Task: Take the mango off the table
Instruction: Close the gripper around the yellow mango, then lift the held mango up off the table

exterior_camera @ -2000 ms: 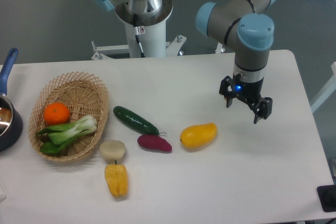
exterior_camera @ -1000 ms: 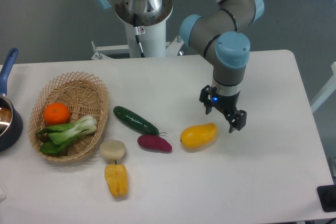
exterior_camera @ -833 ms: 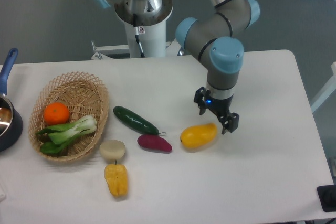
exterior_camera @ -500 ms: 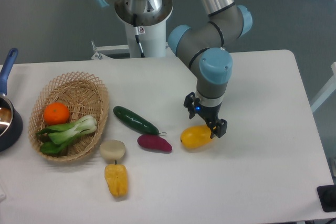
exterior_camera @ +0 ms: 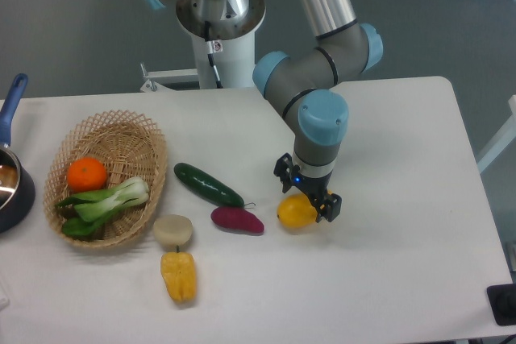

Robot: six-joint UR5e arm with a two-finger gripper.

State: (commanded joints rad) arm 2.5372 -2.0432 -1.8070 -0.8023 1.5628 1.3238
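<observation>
Your mango (exterior_camera: pixel 295 211) lies on the white table (exterior_camera: pixel 403 263), right of centre, with its long axis running roughly left to right and tilted a little, the right end higher in the picture. Only its rounded left part is plain to you; the right, pointed end is hidden behind the gripper (exterior_camera: pixel 307 192).

The gripper hangs straight down from the blue-capped wrist, directly over the mango. You see its jaws spread wide, one dark finger at the upper left of the fruit and the other at its right end, so that they straddle it across the long axis. Whether either finger touches the skin you cannot tell from this view; the mango rests on the table.

Just left of the mango lies a purple sweet potato (exterior_camera: pixel 237 220), and beyond it a dark green cucumber (exterior_camera: pixel 208 184) set diagonally. Nearer the front edge you find a pale round vegetable (exterior_camera: pixel 173 230) and a ridged yellow pepper (exterior_camera: pixel 179 276). A wicker basket (exterior_camera: pixel 145 138) at the left holds an orange (exterior_camera: pixel 86 175) and a bok choy (exterior_camera: pixel 105 203). A blue pot (exterior_camera: pixel 11 183) sits at the far left edge.
</observation>
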